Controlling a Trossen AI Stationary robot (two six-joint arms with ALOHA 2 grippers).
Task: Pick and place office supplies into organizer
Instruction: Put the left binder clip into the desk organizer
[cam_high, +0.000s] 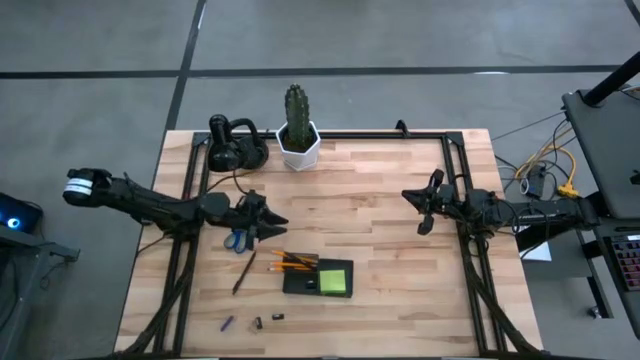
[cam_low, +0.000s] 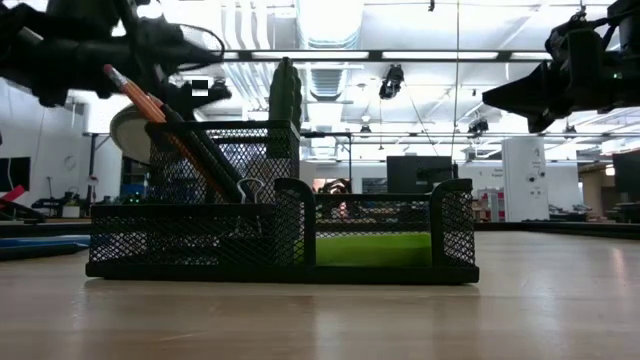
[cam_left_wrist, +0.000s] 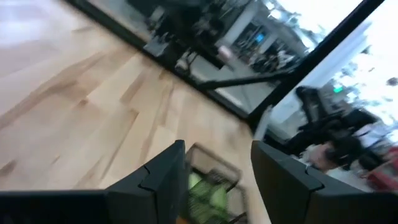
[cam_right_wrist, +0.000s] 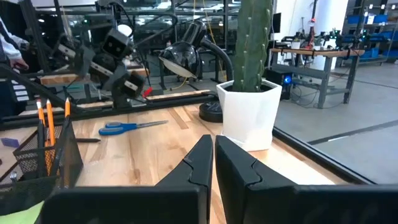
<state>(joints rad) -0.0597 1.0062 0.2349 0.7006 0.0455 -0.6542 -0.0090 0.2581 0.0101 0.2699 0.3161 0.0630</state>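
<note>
Scissors (cam_high: 237, 240): blue-handled, lying flat on the table just under the left gripper (cam_high: 268, 220), left of the organizer (cam_high: 318, 278). Judging by look they're rigid, light, with a smooth slippery blade; lying flat they give little height to pinch. I'd take them across the pivot or the handle neck, not the loops.

Left gripper fingers (cam_left_wrist: 163, 180) stand partly open, nothing between them, touching nothing; in the left wrist view the organizer shows in the gap, further off. Arm hovers above the table, off the organizer's far-left corner.

Right gripper (cam_high: 425, 208): fingers (cam_right_wrist: 200, 162) pressed together, empty, parked well to the right, above the table.

Outward: organizer already holds orange pencils (cam_low: 150, 105), a dark pen and the green sticky pad (cam_high: 335, 279). A dark pen (cam_high: 243, 272) lies loose left of it. Small dark clips (cam_high: 257, 323) sit nearer the table's front edge, well apart from both grippers. Clips are tiny and low, likely the hardest pinch.
</note>
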